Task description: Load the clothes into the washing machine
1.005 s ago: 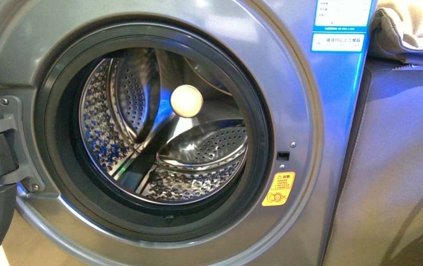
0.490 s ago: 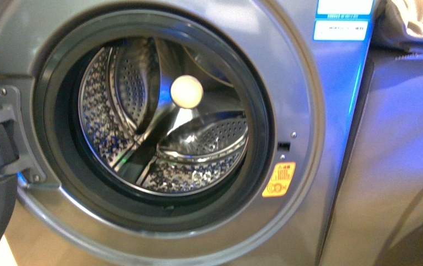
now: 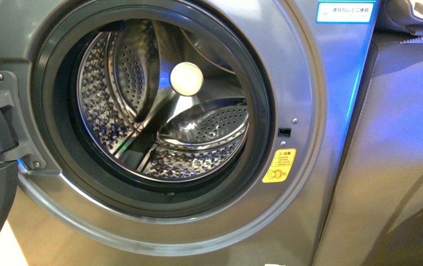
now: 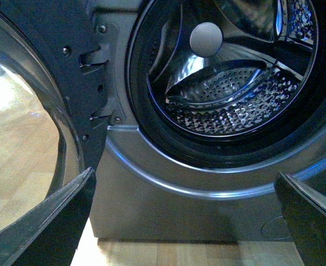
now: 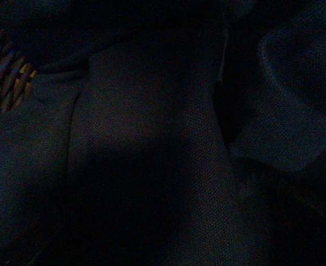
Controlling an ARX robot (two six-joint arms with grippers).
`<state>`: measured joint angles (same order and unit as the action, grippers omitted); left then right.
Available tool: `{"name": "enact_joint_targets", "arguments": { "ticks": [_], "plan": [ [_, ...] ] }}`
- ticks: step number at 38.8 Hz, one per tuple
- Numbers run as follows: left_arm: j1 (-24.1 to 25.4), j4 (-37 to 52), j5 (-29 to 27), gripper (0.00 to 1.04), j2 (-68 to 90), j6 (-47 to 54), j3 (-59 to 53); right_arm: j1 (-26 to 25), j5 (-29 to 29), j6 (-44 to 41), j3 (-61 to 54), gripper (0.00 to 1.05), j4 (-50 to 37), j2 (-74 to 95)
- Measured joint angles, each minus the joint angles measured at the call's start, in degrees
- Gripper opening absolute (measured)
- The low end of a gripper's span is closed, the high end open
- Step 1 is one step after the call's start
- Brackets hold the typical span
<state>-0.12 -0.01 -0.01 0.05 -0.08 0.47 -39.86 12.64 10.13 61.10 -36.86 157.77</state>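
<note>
The silver-grey washing machine (image 3: 309, 111) fills the front view, with its porthole open and the perforated steel drum (image 3: 198, 133) holding no clothes. Neither arm shows in that view. In the left wrist view my left gripper (image 4: 185, 221) is open and holds nothing; its dark fingers (image 4: 52, 221) stand wide apart, low in front of the washing machine (image 4: 168, 199), below the porthole. The right wrist view is very dim: dark navy ribbed clothes (image 5: 152, 144) fill it, close to the camera. My right gripper's fingers do not show there.
The round door (image 4: 24, 111) hangs open on its hinge (image 3: 4, 127) at the machine's left. A grey-brown panelled unit (image 3: 397, 155) stands against the right side, with beige folded fabric (image 3: 414, 14) on top. Wooden floor (image 4: 179, 252) lies below. A bit of wicker (image 5: 8, 77) shows beside the clothes.
The front view has shifted: the porthole, the yellow sticker and the blue-white label all sit higher in the frame than one second ago. The drum looks the same.
</note>
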Motion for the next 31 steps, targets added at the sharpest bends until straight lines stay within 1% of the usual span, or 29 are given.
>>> {"name": "enact_joint_targets", "arguments": {
  "ticks": [17, 31],
  "plan": [
    [0.0, 0.0, 0.0, 0.98, 0.0, 0.0, 0.0, -1.0, -1.2, -4.6, 0.7, 0.97, -3.6, 4.8],
    [0.0, 0.0, 0.0, 0.98, 0.0, 0.0, 0.0, -0.3, -1.3, -4.9, 0.8, 0.97, -4.4, 4.9]
  ]
}}
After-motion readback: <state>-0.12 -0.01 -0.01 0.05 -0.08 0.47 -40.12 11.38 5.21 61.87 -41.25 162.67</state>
